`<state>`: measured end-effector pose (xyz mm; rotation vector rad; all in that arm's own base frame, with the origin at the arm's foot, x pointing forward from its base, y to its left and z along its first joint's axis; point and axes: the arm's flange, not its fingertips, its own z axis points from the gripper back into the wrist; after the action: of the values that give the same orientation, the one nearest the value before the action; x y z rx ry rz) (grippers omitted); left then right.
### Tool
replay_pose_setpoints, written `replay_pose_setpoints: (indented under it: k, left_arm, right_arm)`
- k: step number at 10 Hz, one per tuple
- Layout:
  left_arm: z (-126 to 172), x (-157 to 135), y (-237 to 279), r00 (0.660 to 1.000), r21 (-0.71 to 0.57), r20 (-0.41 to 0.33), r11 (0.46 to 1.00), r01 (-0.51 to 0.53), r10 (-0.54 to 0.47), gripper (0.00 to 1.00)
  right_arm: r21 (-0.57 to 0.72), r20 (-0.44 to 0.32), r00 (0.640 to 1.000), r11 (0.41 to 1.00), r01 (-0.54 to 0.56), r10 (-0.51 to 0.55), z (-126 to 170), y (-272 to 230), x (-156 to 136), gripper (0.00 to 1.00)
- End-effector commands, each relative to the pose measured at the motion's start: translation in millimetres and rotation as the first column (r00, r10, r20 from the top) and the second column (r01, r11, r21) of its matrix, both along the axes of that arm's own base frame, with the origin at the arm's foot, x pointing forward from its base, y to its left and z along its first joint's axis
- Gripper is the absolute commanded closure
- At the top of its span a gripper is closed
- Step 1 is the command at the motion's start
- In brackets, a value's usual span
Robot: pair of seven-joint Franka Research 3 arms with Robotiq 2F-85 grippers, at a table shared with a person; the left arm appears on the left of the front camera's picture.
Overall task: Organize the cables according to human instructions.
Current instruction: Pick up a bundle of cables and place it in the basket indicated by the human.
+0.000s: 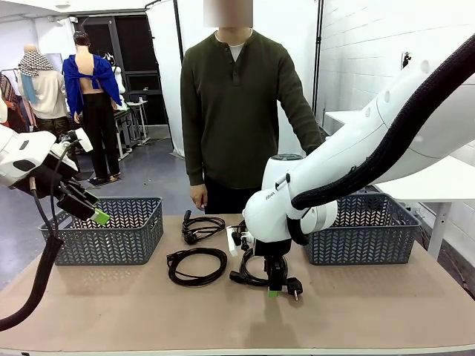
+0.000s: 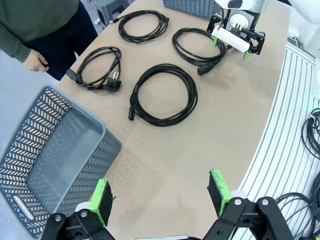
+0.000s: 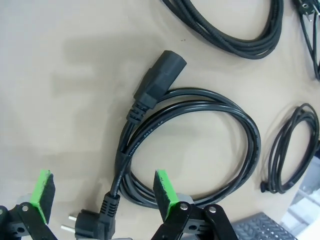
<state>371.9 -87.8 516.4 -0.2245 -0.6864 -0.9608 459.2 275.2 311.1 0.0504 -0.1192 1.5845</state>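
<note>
Several coiled black cables lie on the table. In the left wrist view they are a far coil, one near the person, a middle one and one under my right gripper. My right gripper hangs low and open over that coil. In the right wrist view its green fingers straddle the cord just above its plug, apart from it. My left gripper is open and raised in front of the left basket, holding nothing.
Two grey mesh baskets stand on the table, the left one and the right one. A person in a dark green top stands at the far edge, one hand hanging near the cables. The right arm's hose crosses the right side.
</note>
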Motion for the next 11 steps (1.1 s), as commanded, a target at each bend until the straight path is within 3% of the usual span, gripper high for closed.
replay_pose_setpoints:
  k: [1,4,9,11]
  left_arm:
    - [-0.9,1.2,1.9,1.000,-0.010,-0.002,1.000,0.009,-0.009,0.00]
    - [-0.9,1.2,1.9,1.000,-0.010,-0.002,1.000,0.009,-0.009,0.00]
    - [-0.9,1.2,1.9,1.000,-0.010,-0.002,1.000,0.009,-0.009,0.00]
    - [-0.9,1.2,1.9,1.000,-0.010,-0.002,1.000,0.009,-0.009,0.00]
  right_arm:
    - [0.008,0.021,1.000,1.000,-0.012,0.012,-6.2,2.9,9.2,0.00]
    - [0.009,-0.016,1.000,1.000,-0.008,0.008,-8.4,4.8,13.1,0.04]
    - [0.002,-0.054,0.999,1.000,0.006,-0.006,-13.1,5.9,19.2,1.00]
    - [0.002,-0.068,0.998,1.000,0.016,-0.016,-13.0,5.6,19.4,1.00]
